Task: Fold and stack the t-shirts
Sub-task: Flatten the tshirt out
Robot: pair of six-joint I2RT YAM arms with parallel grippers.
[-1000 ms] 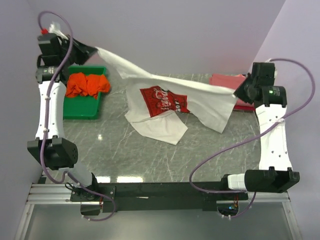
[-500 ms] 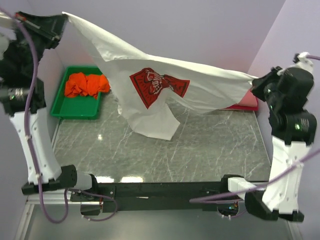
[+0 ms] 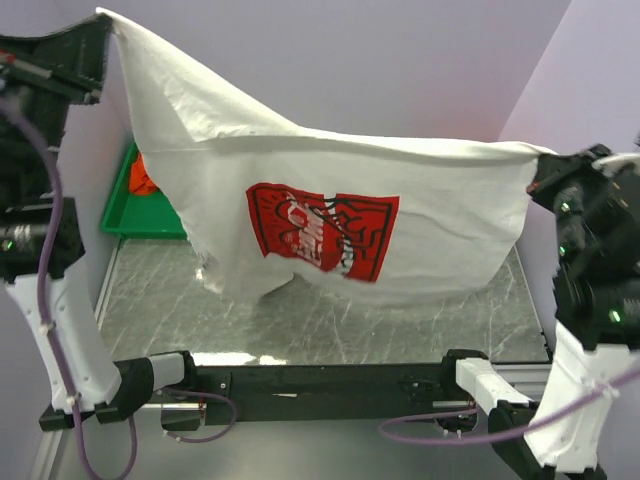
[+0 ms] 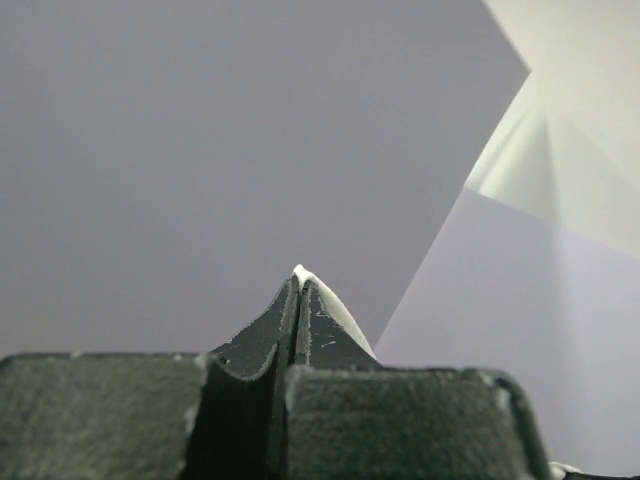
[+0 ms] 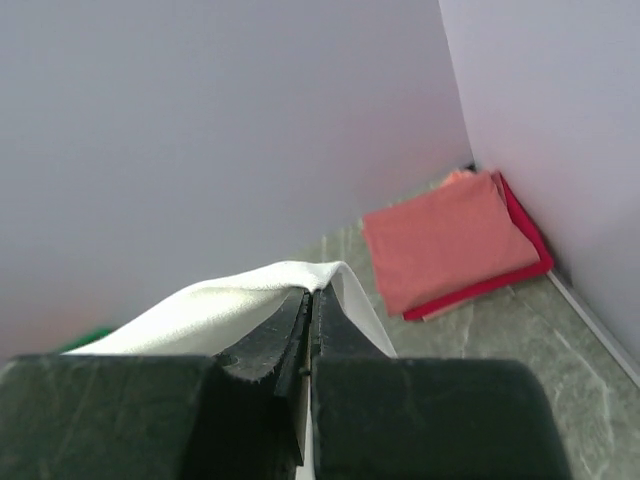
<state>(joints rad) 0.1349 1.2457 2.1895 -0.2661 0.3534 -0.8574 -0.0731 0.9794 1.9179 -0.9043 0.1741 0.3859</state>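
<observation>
A white t-shirt [image 3: 440, 220] with a red square print [image 3: 320, 230] hangs spread in the air between both arms. My left gripper [image 3: 103, 22] is shut on its top left corner, high near the back wall; a sliver of white cloth [image 4: 335, 310] shows at its tips [image 4: 298, 275]. My right gripper [image 3: 540, 165] is shut on the opposite corner at the right, with white cloth [image 5: 230, 305] draped over its tips [image 5: 310, 295]. A folded salmon-pink shirt [image 5: 445, 240] lies on a red one [image 5: 525, 245] in the far right corner. An orange shirt [image 3: 140, 178] peeks out behind the white one.
A green plastic tray [image 3: 130, 215] sits at the far left of the marble table [image 3: 330, 325], mostly hidden by the hanging shirt. Lilac walls close in the back and both sides. The arm bases and a black rail [image 3: 320, 380] line the near edge.
Both arms have lifted and pulled the white shirt out to the sides. It now hangs wide and flat with its hem off the table, hiding most of the tray and the orange shirt.
</observation>
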